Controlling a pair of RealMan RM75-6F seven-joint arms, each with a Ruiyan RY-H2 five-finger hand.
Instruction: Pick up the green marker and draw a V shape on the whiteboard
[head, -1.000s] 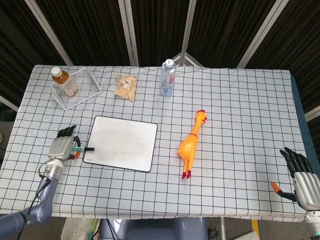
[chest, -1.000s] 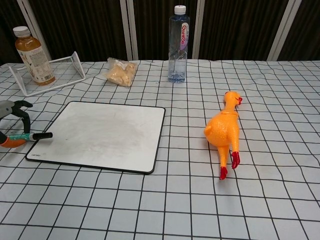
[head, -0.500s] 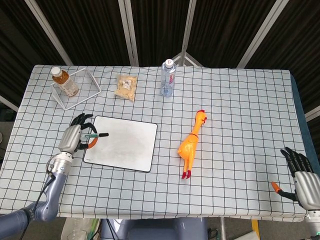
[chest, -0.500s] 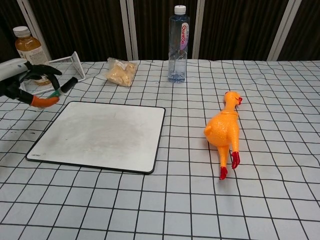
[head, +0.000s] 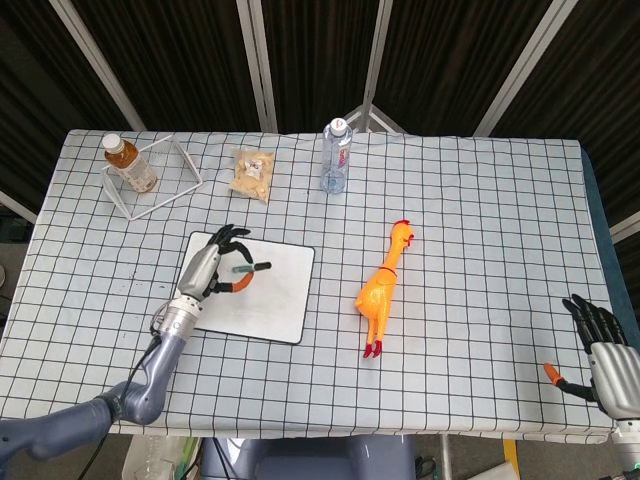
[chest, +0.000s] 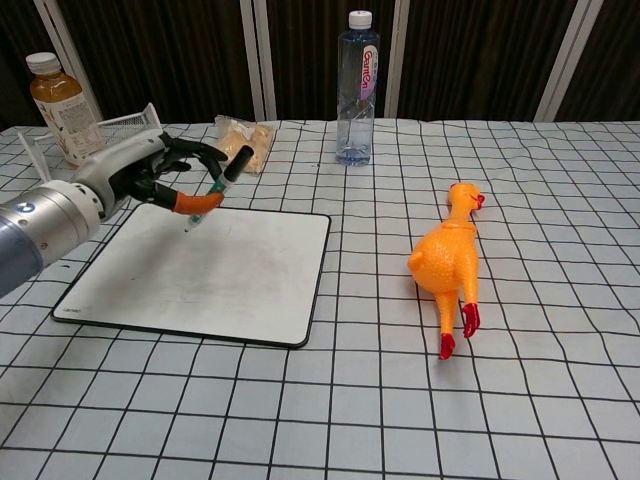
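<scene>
The thin green marker (chest: 216, 186) is held in the fingers (chest: 190, 150) of the left hand (chest: 150, 172), tilted, tip down, just above the far left part of the flat white whiteboard (chest: 240, 275). The right hand (head: 608, 352) is kept spread wide, grasping nothing, far right above the tabletop (head: 480, 220).

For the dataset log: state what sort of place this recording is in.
Probably a robot test bench in a lab, not a home: a table under a black-gridded white cloth, dark curtains on metal poles behind, and unrelated props laid out, such as a rubber chicken, a water bottle and a whiteboard.
</scene>
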